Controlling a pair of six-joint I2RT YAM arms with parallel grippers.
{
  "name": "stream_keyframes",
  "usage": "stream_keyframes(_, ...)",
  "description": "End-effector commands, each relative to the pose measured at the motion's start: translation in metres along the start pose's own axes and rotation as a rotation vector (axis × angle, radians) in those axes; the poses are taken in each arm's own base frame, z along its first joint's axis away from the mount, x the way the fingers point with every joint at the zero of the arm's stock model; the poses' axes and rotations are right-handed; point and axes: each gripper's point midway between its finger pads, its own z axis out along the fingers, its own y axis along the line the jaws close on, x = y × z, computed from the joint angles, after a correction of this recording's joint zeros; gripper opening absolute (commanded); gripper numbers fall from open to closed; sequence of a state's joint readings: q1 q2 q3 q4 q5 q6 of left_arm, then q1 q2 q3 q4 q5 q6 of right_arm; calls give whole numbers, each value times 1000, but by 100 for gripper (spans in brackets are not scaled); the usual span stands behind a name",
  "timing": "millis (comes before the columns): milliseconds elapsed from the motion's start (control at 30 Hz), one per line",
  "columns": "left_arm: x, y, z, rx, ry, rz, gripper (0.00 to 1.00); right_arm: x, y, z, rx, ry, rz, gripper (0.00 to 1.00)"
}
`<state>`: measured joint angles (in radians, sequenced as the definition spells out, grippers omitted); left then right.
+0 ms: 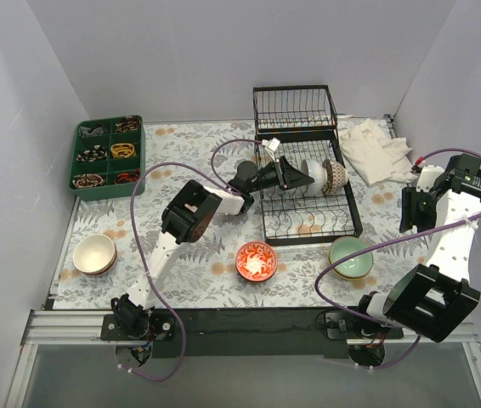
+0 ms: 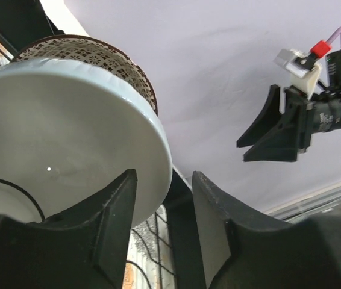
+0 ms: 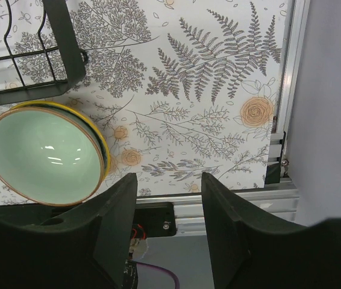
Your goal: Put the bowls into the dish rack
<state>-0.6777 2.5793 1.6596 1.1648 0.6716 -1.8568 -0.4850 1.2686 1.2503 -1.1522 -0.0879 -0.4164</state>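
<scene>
The black wire dish rack [image 1: 308,204] stands mid-table. A white bowl [image 1: 318,176] and a brown lattice bowl [image 1: 336,177] stand on edge among its prongs. My left gripper [image 1: 297,175] is open beside the white bowl. In the left wrist view the gripper [image 2: 164,180] has its jaws apart, with the white bowl's [image 2: 56,138] rim partly between them and the lattice bowl [image 2: 92,54] behind. A red-orange bowl [image 1: 256,260], a pale green bowl [image 1: 351,257] and a cream bowl [image 1: 94,253] sit on the mat. My right gripper [image 1: 409,219] is open and empty, raised to the right of the green bowl [image 3: 41,153].
A green compartment tray [image 1: 109,155] of small items stands at the back left. A crumpled white cloth [image 1: 379,151] lies at the back right. The rack's corner [image 3: 62,60] and the table's front rail [image 3: 231,198] show in the right wrist view. The green bowl rests on a yellow-rimmed one.
</scene>
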Motion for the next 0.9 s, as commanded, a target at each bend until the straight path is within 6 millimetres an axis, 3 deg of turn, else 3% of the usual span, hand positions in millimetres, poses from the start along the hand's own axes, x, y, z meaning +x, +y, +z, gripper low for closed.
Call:
stream_keyframes(0,-28,-54,8,6,5,147,45,-7,4,-6,-15,-51,5,56)
stream_keyframes(167,-26,-57,-1,-61,46,198,48,-16,6,-10,-35,-79,3,56)
stream_keyframes(233,-19,-50,-11,-111,74,200,49,-21,5,-14,-32,-92,-1,57)
stream_keyframes(267,-24,-61,-13,-111,74,219,50,-23,5,-15,-32,-99,-4,57)
stream_keyframes(333,-16,-51,-26,-169,101,200,51,-27,4,-18,-35,-109,-10,57)
stream_keyframes(400,-18,-61,-35,-189,111,198,52,-31,6,-19,-46,-120,-15,57)
stream_keyframes(433,-13,-54,-47,-224,126,198,52,-33,6,-20,-50,-127,-18,57)
stream_keyframes(467,-21,-72,-51,-220,115,226,52,-37,8,-23,-58,-142,-21,57)
stream_keyframes(533,-21,-70,-72,-288,147,250,53,-41,10,-25,-70,-159,-26,57)
stream_keyframes(567,-25,-85,-82,-298,150,284,54,-44,12,-28,-85,-174,-33,57)
stream_keyframes(667,-9,-84,-127,-418,263,302,56,-48,17,-28,-115,-192,-50,57)
stream_keyframes(733,-8,-87,-146,-458,295,352,56,-50,19,-26,-133,-198,-52,57)
stream_keyframes(767,-9,-99,-153,-447,307,425,56,-52,21,-25,-147,-212,-56,57)
stream_keyframes(867,1,-105,-164,-444,339,446,57,-56,25,-20,-169,-234,-60,57)
